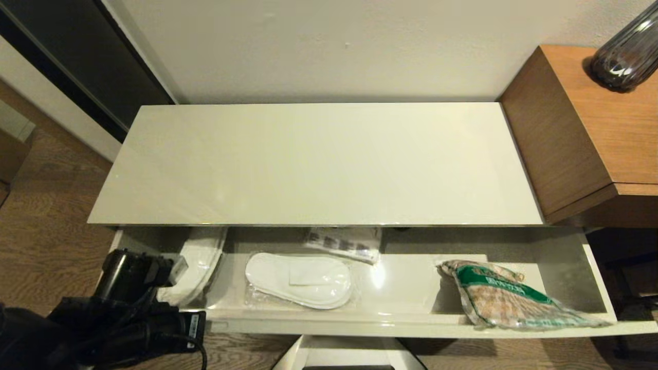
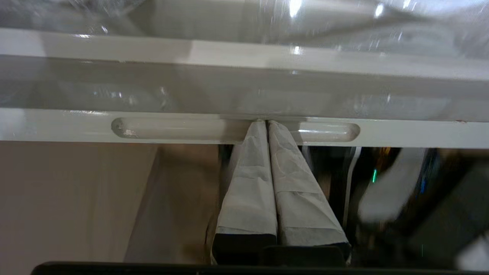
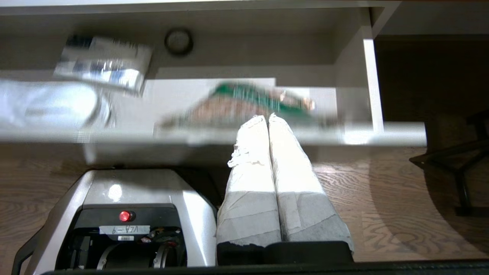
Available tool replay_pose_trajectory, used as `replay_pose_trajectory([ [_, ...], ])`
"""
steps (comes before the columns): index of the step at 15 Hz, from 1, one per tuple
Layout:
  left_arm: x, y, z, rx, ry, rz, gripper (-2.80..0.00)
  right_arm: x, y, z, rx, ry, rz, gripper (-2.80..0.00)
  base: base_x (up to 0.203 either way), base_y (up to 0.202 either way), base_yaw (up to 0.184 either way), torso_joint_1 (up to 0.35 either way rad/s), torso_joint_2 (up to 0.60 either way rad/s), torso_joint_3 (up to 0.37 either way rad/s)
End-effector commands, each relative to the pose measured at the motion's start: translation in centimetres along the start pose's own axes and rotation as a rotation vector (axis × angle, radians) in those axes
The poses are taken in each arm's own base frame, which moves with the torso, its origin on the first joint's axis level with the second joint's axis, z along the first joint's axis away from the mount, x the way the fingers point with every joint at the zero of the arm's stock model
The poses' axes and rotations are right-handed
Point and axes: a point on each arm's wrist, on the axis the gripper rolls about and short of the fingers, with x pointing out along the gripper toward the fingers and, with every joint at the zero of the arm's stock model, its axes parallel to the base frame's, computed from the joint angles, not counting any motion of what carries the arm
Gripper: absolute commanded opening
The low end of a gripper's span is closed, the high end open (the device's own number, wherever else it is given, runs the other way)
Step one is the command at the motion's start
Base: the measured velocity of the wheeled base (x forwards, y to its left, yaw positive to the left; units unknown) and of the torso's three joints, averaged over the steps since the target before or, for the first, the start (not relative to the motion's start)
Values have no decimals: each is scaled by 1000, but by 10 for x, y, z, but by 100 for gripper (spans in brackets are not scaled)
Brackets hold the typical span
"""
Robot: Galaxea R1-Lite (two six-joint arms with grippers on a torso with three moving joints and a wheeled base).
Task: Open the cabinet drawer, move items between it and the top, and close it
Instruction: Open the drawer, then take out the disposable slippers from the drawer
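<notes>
Cabinet drawer [image 1: 360,321] pulled open, slipper pair [image 1: 299,280] at centre and grain bag [image 1: 506,298] at right inside; left gripper [image 2: 266,123], fingers together, tips in a rim slot [image 2: 172,129]; right gripper [image 3: 267,118] closed near the bag; drawer probably next to be pulled further open.

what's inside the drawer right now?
In the drawer: wrapped slippers mid-left, a grain bag on the right overhanging the front rim, a printed packet and a ring at the back. The top covers the rear.
</notes>
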Motion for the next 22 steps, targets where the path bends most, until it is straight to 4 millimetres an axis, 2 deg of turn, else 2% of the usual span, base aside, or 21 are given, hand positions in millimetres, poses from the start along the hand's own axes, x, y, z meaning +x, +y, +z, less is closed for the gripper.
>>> replay_pose_trajectory([
  [1,-28,-3,-8,4,-72,-41,-280,0,0,0,-1,1,1,-280,0,0,0,0,0,0],
  [5,-90,0,-29,-29,-56,-164,-280,0,0,0,-1,1,1,-280,0,0,0,0,0,0],
  [8,-141,1,-28,-107,-44,-299,-280,0,0,0,-1,1,1,-280,0,0,0,0,0,0],
  [12,-144,0,-25,-169,-53,-310,-280,0,0,0,-1,1,1,-280,0,0,0,0,0,0],
  [15,-147,-2,-15,-183,-142,-335,-280,0,0,0,1,1,1,-280,0,0,0,0,0,0],
  [20,-167,0,-9,-194,-245,-271,-280,0,0,0,1,1,1,-280,0,0,0,0,0,0],
  [22,-185,2,-5,-201,-276,-239,-280,0,0,0,-1,1,1,-280,0,0,0,0,0,0],
])
